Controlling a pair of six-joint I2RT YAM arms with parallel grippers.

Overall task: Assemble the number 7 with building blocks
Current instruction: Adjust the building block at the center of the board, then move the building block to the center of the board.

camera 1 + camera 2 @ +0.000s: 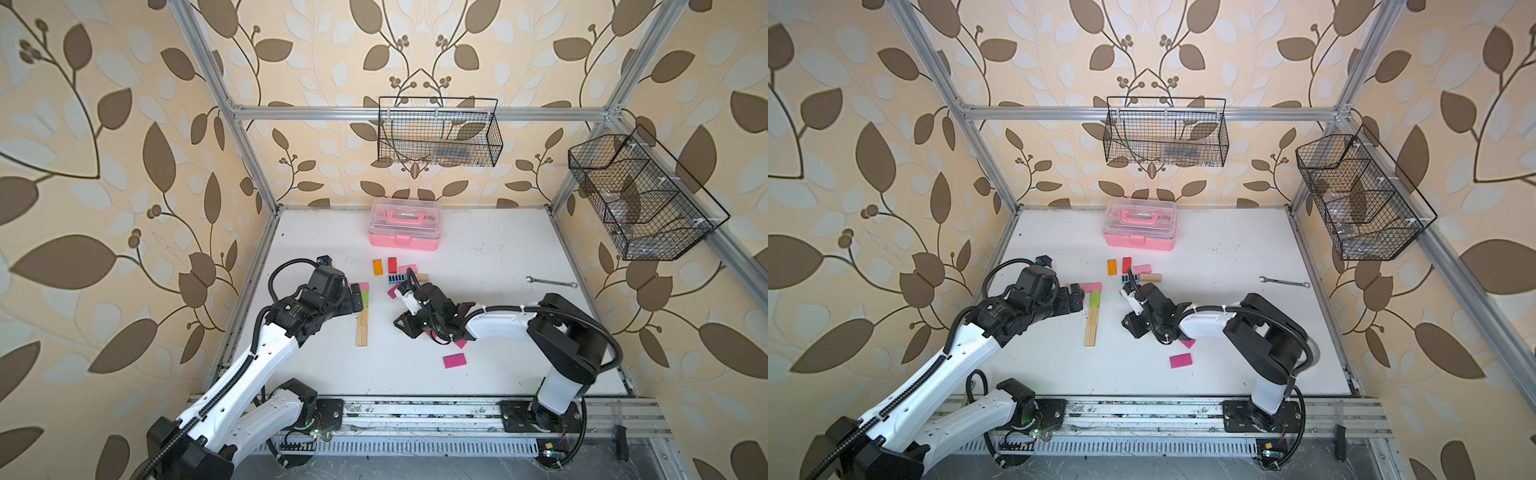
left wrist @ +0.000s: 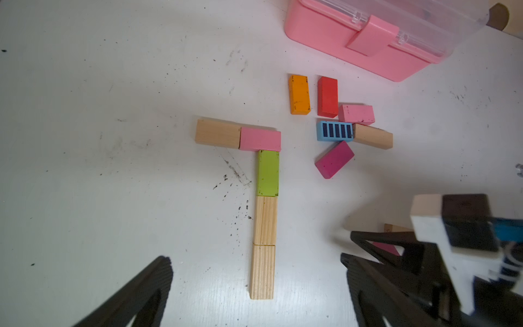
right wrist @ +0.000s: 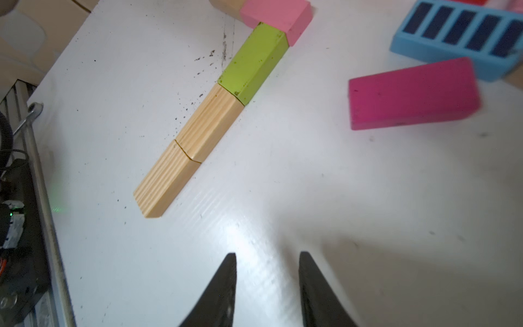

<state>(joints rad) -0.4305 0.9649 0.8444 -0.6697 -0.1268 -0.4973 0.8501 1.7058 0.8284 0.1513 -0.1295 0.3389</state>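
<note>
The number 7 lies flat on the white table: a plain wood block and a light pink block form the top bar. A lime green block and two wood blocks run down from its right end. My left gripper hovers wide open over the stem's lower end. My right gripper stands open, nothing between its fingers, to the right of the stem. Loose blocks lie behind it: orange, red, blue-striped, magenta.
A pink plastic case sits at the back of the table. A wrench lies to the right. A magenta block lies near the front, another partly under my right arm. Wire baskets hang on the walls.
</note>
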